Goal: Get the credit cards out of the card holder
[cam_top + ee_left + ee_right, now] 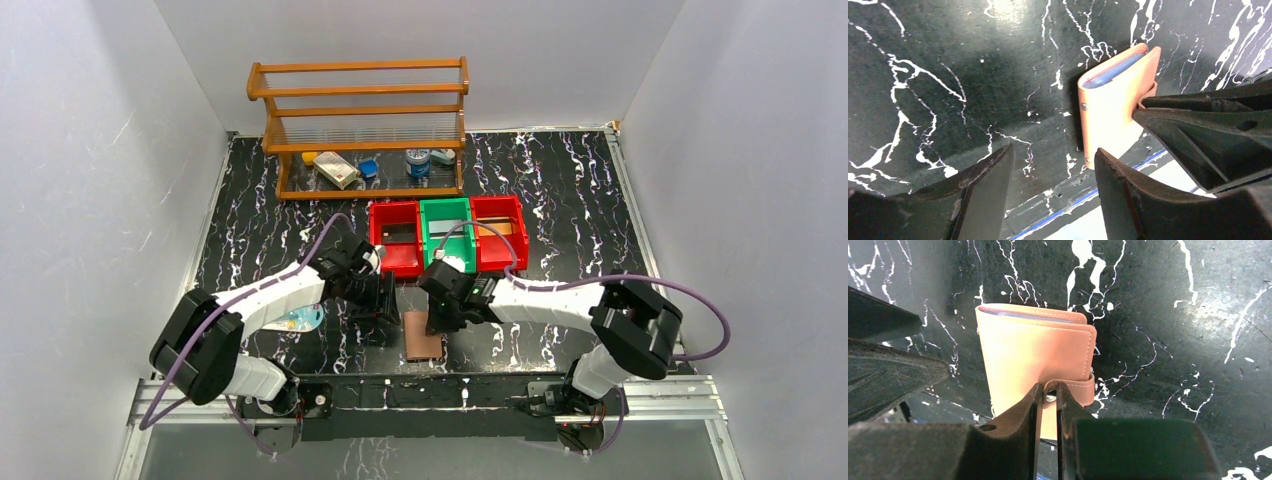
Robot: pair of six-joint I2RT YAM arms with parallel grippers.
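The black white-veined table (560, 190) fills the middle of the top view, with a wooden rack (360, 120) at its upper left holding a few small items too small to name. The two arms reach in from the bottom corners and meet at the lower centre. Above that meeting point three bins stand side by side and touching: a red bin (398, 262), a green bin (446, 205) and a second red bin (497, 203). The card holder (422, 335) lies folded shut and flat on the table at lower centre, near the bins but apart from them, between the two grippers. The left gripper (1054, 148) sits just to the left of it with its fingers (973, 200) spread wide apart and nothing between them but bare table; the card holder's corner lies close to the right-hand finger. The right gripper (1049, 386) has its fingers (1028, 415) drawn almost together, pinching the snap tab (1083, 385) that wraps round the card holder's right edge in the right wrist view. Thin blue edges (1113, 72) show between the leather covers at the upper end in the left wrist view; whether these are the credit cards or the pocket rims cannot be told.
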